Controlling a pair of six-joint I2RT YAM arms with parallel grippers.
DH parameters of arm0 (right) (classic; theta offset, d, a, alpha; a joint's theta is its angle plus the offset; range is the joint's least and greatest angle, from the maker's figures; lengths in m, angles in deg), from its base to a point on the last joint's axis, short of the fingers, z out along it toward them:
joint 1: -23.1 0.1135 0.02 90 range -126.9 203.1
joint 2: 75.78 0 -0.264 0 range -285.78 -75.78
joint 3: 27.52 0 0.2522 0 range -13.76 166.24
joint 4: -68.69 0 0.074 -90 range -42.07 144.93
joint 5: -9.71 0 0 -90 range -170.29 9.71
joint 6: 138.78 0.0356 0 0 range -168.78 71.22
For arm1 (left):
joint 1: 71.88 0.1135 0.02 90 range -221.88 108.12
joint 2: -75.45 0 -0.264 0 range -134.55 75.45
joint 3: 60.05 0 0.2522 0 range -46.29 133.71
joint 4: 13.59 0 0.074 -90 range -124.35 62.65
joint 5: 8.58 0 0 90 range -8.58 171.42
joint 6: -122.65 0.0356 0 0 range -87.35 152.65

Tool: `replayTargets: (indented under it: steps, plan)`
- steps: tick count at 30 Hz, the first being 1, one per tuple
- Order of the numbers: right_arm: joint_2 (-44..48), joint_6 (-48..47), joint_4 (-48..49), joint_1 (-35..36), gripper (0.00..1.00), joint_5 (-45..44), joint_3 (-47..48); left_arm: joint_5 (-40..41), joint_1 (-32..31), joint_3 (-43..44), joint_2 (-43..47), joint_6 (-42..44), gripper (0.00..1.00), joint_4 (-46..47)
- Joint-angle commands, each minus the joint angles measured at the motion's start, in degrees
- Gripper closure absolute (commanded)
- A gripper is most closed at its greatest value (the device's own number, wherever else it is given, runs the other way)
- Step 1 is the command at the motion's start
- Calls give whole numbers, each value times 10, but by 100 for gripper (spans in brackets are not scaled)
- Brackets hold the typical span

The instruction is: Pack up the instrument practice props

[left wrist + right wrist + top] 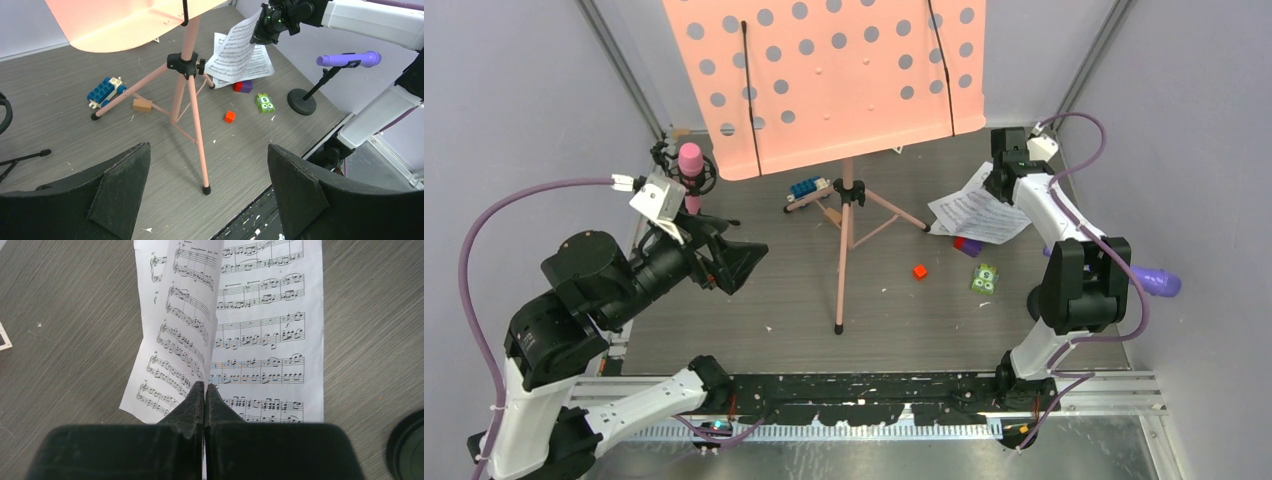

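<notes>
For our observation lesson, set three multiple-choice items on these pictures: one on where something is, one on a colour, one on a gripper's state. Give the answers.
1. Where is the purple microphone?
A. robot's right side
B. robot's left side
C. dead centre

2. What colour is the small cube beside the green block?
A. blue
B. red
C. yellow

3. The right gripper is:
A. open, empty
B. shut on a sheet-music page
C. shut on a microphone

Answers:
1 A, it shows at the right edge of the top view.
2 B, red in the top and left wrist views.
3 B, its jaws meet with the page pinched between them.
</notes>
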Motion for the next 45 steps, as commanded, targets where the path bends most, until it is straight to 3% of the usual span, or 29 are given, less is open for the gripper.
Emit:
replayTargets:
  steps: [1,8,9,12,15,27,33,37,45]
  plan:
    - [13,-22,-4,-7,100,-44,11,-3,1,-5,1,-9,12,16]
    - [18,-44,-28,-12,99,-22,22,-8,1,-17,2,-12,12,25]
    - [22,-42,-28,-13,94,-21,20,-10,1,-18,2,-14,12,26]
    - [37,-39,-29,-14,67,-19,16,-13,1,-17,1,-16,11,26]
    - [56,-39,-36,-15,53,-21,20,-16,1,-13,-2,-18,12,23]
    - [199,-28,-25,-15,48,-25,-6,-12,1,-9,-2,-21,12,5]
    - [284,-55,23,-15,36,83,-19,9,1,-19,20,-22,12,-4]
    - [333,-60,22,-15,26,110,-30,20,1,-32,34,-26,11,-4]
    - [433,-88,4,-15,21,203,-76,44,1,-143,103,-51,12,40]
